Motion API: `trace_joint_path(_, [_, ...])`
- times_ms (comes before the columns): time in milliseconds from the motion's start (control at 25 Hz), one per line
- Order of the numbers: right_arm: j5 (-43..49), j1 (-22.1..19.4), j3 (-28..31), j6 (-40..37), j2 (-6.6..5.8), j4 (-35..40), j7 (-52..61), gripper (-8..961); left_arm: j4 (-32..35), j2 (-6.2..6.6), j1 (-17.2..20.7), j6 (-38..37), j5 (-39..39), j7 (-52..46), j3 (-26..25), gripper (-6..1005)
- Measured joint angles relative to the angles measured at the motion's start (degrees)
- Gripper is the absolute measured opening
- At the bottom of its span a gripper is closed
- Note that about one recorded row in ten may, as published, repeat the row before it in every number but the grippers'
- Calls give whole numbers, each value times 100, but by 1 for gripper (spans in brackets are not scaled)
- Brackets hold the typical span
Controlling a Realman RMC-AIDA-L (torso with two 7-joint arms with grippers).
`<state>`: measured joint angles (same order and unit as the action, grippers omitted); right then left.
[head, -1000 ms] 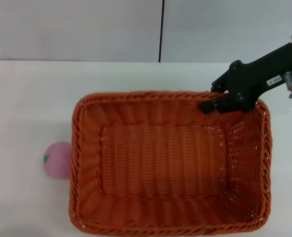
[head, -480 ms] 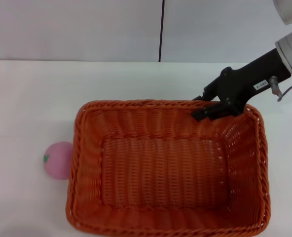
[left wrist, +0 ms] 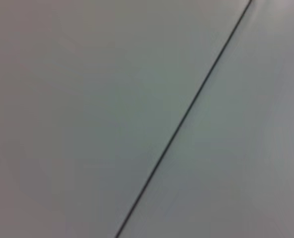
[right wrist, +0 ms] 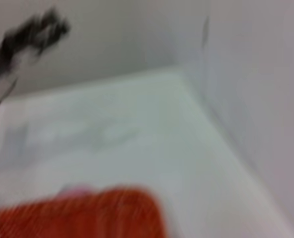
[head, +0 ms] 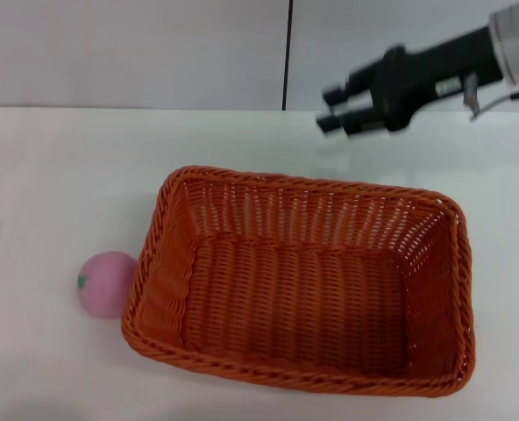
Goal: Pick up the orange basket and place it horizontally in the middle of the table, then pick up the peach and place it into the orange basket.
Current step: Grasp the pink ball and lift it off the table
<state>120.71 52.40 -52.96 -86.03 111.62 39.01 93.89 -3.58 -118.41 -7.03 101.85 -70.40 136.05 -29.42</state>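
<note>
The orange basket [head: 303, 289] fills the near middle of the counter [head: 58, 167], its open top unobstructed. The peach [head: 104, 283] sits just beside its left wall, nearly touching, so that side is tight; the peach's left and far sides lie open. The right tool [head: 337, 110] hangs above the basket's far rim, apart

Lab-like test bench: bare white table [head: 58, 167], plain panelled wall [head: 154, 53].

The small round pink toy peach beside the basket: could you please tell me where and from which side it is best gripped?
Grip the small round pink toy peach across its middle, coming straight down. It is a smooth ball, and the orange woven wicker basket touches its right side, so a sideways approach looks blocked there.
</note>
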Motion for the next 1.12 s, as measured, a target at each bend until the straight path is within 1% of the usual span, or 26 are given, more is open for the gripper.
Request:
trace_joint_path(120, [-651,-358,404,95,62,148,-364,408,106,20,-1,13,1,0,225,725])
trace_joint_path(200, [-1241,-717,683,106,142,184,-697,408,245,34,-11,30,0,-10,424,724])
trace_joint_path(280, [-1925,-1179,910,110,260,204,-1047,407,515,42,-43,-3,1,-144,667,723])
trace_joint_path(360, [-2677,-1637,1071,146,407,199,-1404,407,804,44,-97,-104,1,-385,906,722])
trace_joint_path(400, [-3416,-2105,1238,168,553,116,-1817,407,1073,48,-152,-206,1,-620,1196,722])
trace_joint_path(440, [-3416,-2105,1238,168,553,116,-1817,407,1073,48,-152,-206,1,-620,1196,721])
trace_joint_path(560, [-4371,-2646,1454,154,690,-256,-2509,407,1525,59,-261,-383,2,-1060,1771,719])
trace_joint_path(600, [-4926,-2892,1579,143,698,-686,-2879,407,1622,60,-282,-433,1,-1157,1907,719])
trace_joint_path(640, [-4926,-2892,1579,143,698,-686,-2879,407,1767,66,-309,-524,1,-1291,2160,718])
trace_joint_path(680, [-5127,-2994,1650,136,694,-889,-3010,407,1885,73,-329,-603,0,-1397,2402,718])
trace_joint_path(760, [-5495,-3187,1837,128,685,-1251,-3232,407,1885,73,-329,-603,0,-1397,2402,717])
trace_joint_path(800, [-5683,-3342,2000,101,693,-1457,-3373,407,1971,77,-343,-656,2,-1455,2599,716])
trace_joint_path(840, [-5683,-3342,2000,101,693,-1457,-3373,407,1971,77,-343,-656,2,-1455,2599,715])
trace_joint_path(880, [-5748,-3460,2090,52,698,-1578,-3480,407,2198,94,-398,-963,1,-1558,3338,715])
trace_joint_path(920, [-5748,-3460,2090,52,698,-1578,-3480,407,2275,100,-423,-1185,1,-1583,3703,714])
trace_joint_path(1040, [-5754,-3567,2140,21,685,-1648,-3532,406,2275,100,-423,-1185,1,-1583,3703,713])
trace_joint_path(1080, [-5767,-3620,2212,17,684,-1669,-3533,406,2362,114,-420,-1393,0,-1664,4156,712])
trace_joint_path(1120, [-5767,-3620,2212,17,684,-1669,-3533,406,2410,127,-387,-1397,32,-1697,4317,712])
